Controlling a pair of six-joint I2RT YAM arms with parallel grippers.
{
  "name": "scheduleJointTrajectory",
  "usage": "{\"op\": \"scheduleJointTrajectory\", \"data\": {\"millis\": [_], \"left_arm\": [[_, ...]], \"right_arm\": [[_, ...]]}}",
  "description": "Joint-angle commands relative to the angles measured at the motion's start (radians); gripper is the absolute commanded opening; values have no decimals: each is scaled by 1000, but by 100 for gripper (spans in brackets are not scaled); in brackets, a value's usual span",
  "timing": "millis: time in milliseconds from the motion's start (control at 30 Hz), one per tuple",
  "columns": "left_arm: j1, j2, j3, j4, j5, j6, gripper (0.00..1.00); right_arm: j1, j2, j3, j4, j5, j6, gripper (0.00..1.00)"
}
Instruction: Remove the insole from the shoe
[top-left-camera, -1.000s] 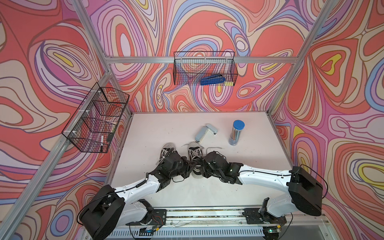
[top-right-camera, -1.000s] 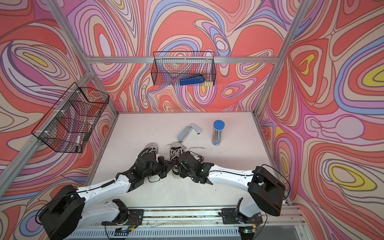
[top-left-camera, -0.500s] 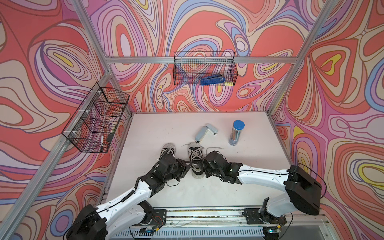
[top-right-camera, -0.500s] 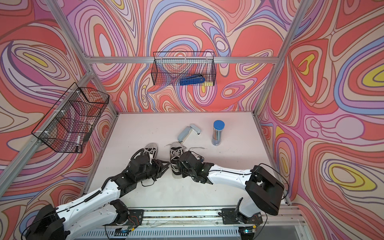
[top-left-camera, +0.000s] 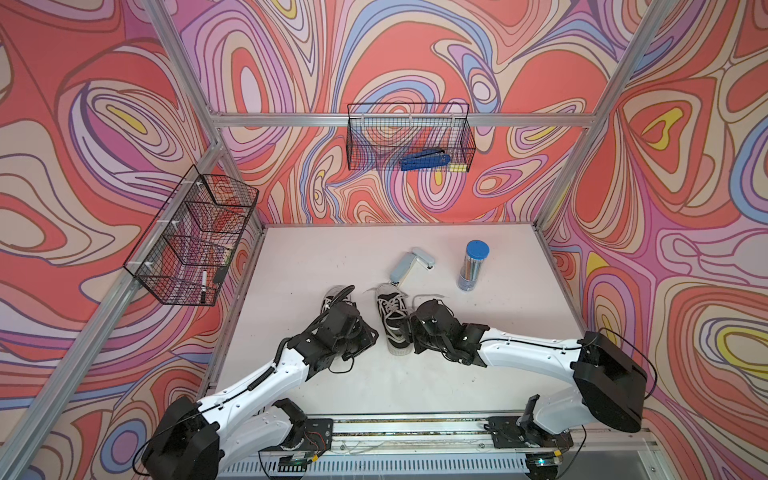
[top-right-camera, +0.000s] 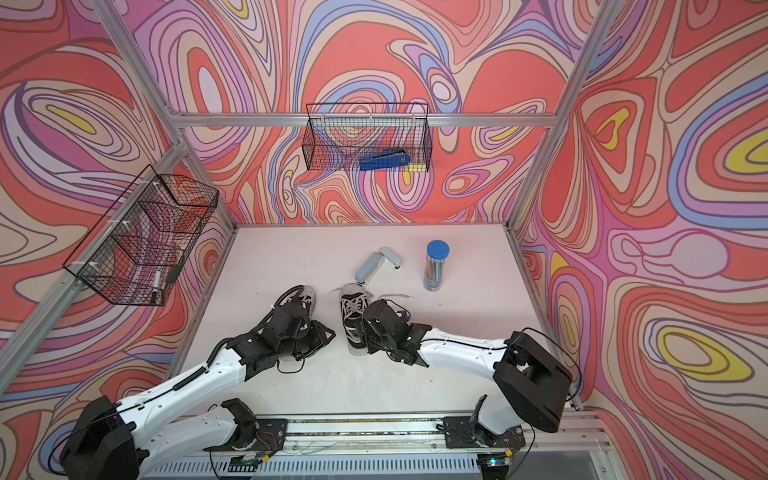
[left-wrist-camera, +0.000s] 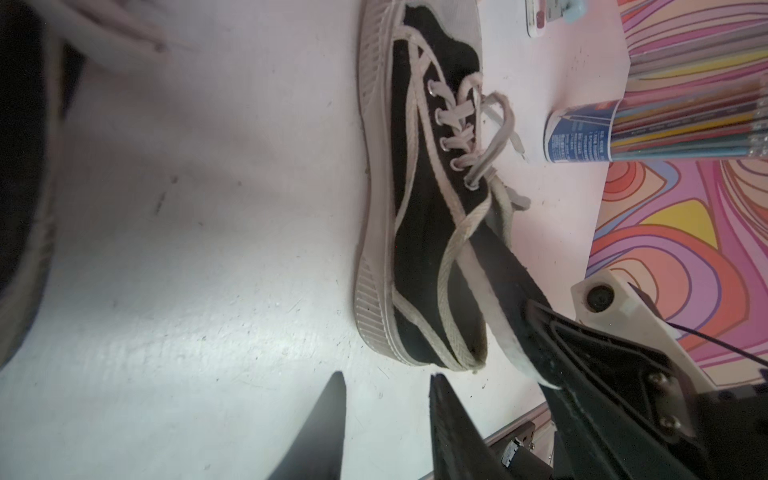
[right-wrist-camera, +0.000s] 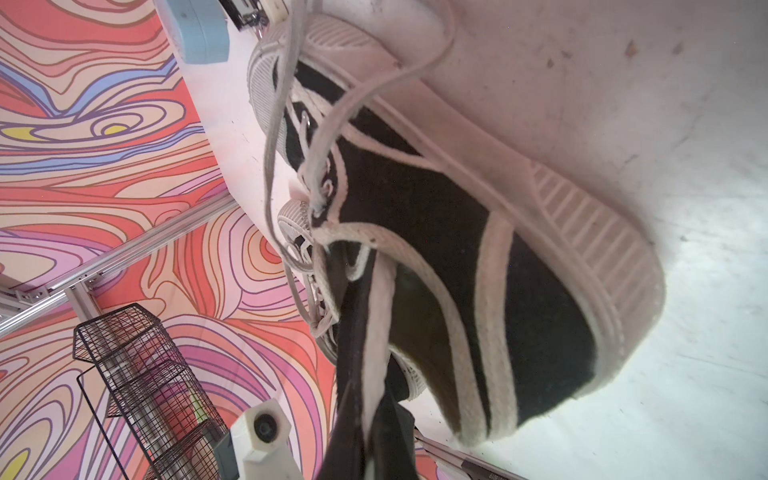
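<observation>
A black canvas shoe (top-left-camera: 392, 316) (top-right-camera: 353, 307) with white laces stands mid-table. Its insole (left-wrist-camera: 505, 276) (right-wrist-camera: 368, 316), black on top with a white edge, sticks up out of the opening at the heel. My right gripper (right-wrist-camera: 370, 419) (top-left-camera: 409, 332) (top-right-camera: 365, 332) is shut on the insole's free end, as the left wrist view also shows. My left gripper (left-wrist-camera: 386, 376) (top-left-camera: 372, 332) (top-right-camera: 330, 334) hangs open over bare table just off the shoe's heel (left-wrist-camera: 376, 320), with nothing between its fingers. A second matching shoe (top-left-camera: 338, 293) lies to the left, mostly hidden under my left arm.
A pale blue-grey stapler (top-left-camera: 409, 266) and a clear tube of pencils with a blue cap (top-left-camera: 471, 266) stand behind the shoes. One wire basket (top-left-camera: 409, 139) on the back wall holds a blue stapler (top-left-camera: 424, 160); another basket (top-left-camera: 195, 237) hangs on the left wall.
My right gripper has shut on the insole at the shoe's heel. My left gripper has opened and drawn back to the left, away from the shoe.
</observation>
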Motion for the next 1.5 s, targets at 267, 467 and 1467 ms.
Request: {"op": "scheduleJointTrajectory", "data": {"millis": [267, 467, 1467], "left_arm": [[10, 127, -11, 293, 83, 45, 42], [41, 217, 12, 305, 95, 65, 44], [41, 343, 17, 322, 23, -2, 0]], "right_arm": [[-11, -6, -3, 16, -1, -18, 0], [-13, 0, -3, 28, -12, -18, 0], [-16, -83, 72, -133, -107, -158, 0]]}}
